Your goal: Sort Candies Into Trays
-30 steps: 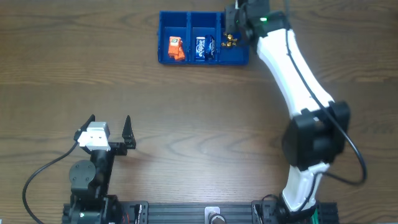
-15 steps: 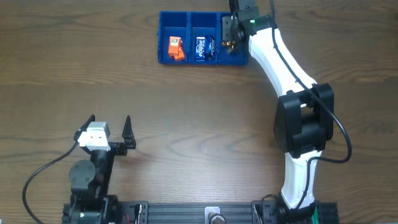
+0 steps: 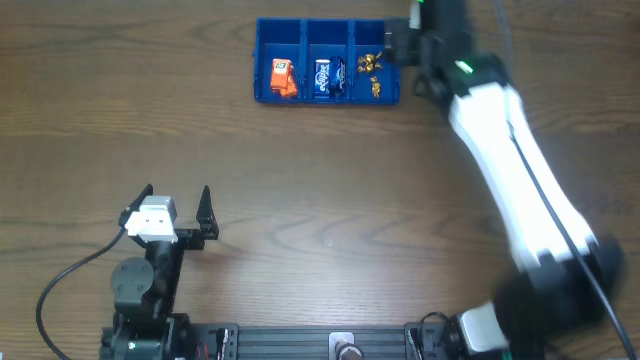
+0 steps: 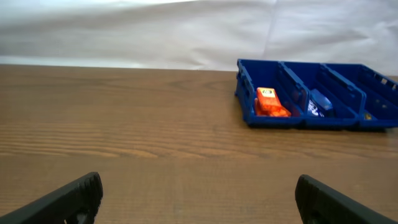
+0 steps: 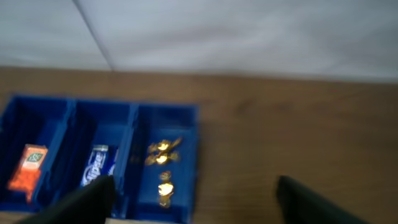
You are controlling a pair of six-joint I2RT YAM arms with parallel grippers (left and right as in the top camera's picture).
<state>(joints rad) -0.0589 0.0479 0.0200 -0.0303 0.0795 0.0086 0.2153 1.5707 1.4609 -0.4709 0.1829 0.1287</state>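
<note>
Candies lie sorted in a blue tray (image 3: 326,96) with three compartments, set toward the far side of the wooden desk (image 3: 300,170). Seen from above, an orange candy (image 3: 282,78) lies in the left compartment and a blue candy (image 3: 329,76) in the middle one. A few small gold candies (image 3: 373,63) are scattered in the right compartment. Nothing is loose on the wood around the tray.

The right arm stretches up the desk from its base, and the right end effector (image 5: 196,186) hangs raised near the tray's right end, close to the gold compartment. Its two fingers are spread wide with nothing between them. Its own camera looks down across all three compartments, with the gold candies nearest to it and bare wood beside them.

The left arm is folded close to its base at the near left of the desk, well apart from the tray. The left end effector (image 4: 198,186) is low over the wood with its fingers spread wide apart and empty. From there the tray shows off to one side, the orange candy in the nearest compartment, against a white wall (image 4: 137,31) behind the desk.
</note>
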